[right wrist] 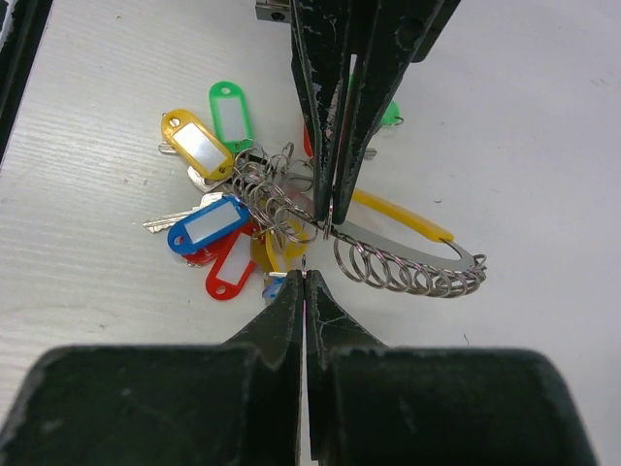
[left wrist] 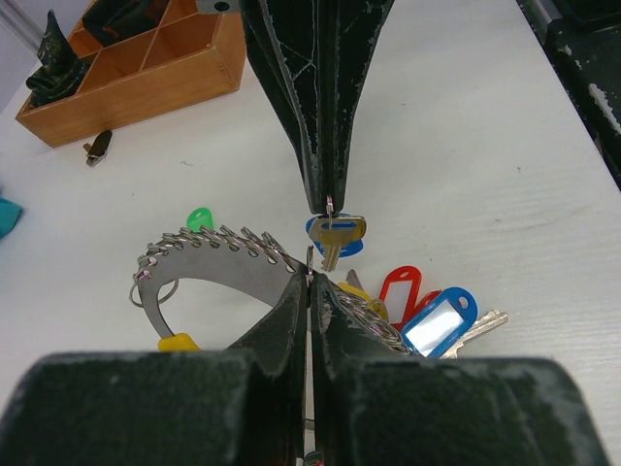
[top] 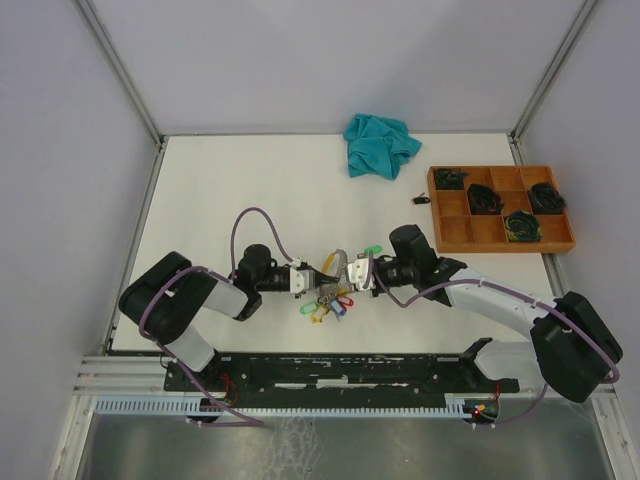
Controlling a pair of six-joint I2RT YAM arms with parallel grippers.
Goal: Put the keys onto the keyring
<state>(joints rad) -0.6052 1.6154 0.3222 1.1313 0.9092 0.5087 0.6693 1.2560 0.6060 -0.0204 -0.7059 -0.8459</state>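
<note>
Silver crescent keyring [right wrist: 408, 246] with small loops [right wrist: 417, 279] and colour-tagged keys [right wrist: 206, 226].

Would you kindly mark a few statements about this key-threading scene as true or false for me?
1. The right gripper pinches the small loop of a blue-tagged key. True.
2. The left gripper stands open above the keyring. False: its fingers are shut on the keyring.
3. The teal cloth lies inside the wooden tray. False: it lies on the table, apart from the tray.
4. A yellow tag and a green tag lie side by side. True.
</note>
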